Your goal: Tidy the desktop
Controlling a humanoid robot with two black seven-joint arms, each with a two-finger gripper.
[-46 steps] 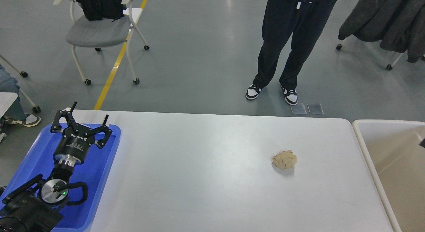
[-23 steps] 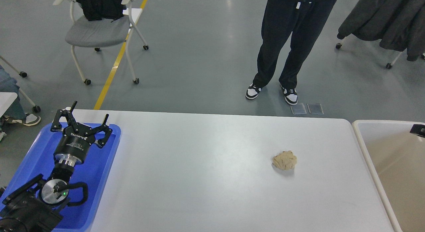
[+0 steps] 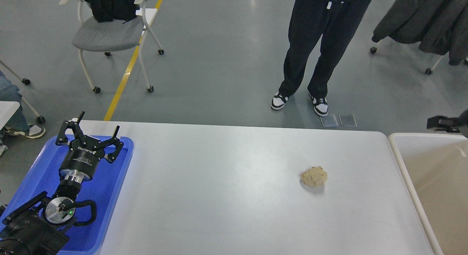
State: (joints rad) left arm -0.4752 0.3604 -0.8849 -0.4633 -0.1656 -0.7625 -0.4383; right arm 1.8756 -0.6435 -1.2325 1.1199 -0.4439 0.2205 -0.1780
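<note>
The desktop (image 3: pixel 226 182) is a large whitish-grey tabletop with rounded corners. A crumpled beige paper ball (image 3: pixel 313 176) lies on its right half. My left gripper (image 3: pixel 98 125) is open and empty, held over the blue tray (image 3: pixel 109 189) at the desktop's left end. My right gripper (image 3: pixel 444 124) shows only as a small dark part at the right edge, above the far rim of the beige bin (image 3: pixel 402 163); its fingers cannot be told apart.
A person in black trousers (image 3: pixel 310 46) stands beyond the far edge. A grey chair (image 3: pixel 109 32) on wheels stands at the far left. Dark coats (image 3: pixel 427 21) hang at the far right. Two clear plates (image 3: pixel 338 120) lie on the floor.
My right gripper has risen and moved left into view at the right edge, from over the bin to above its far rim. The left arm and paper ball have not moved.
</note>
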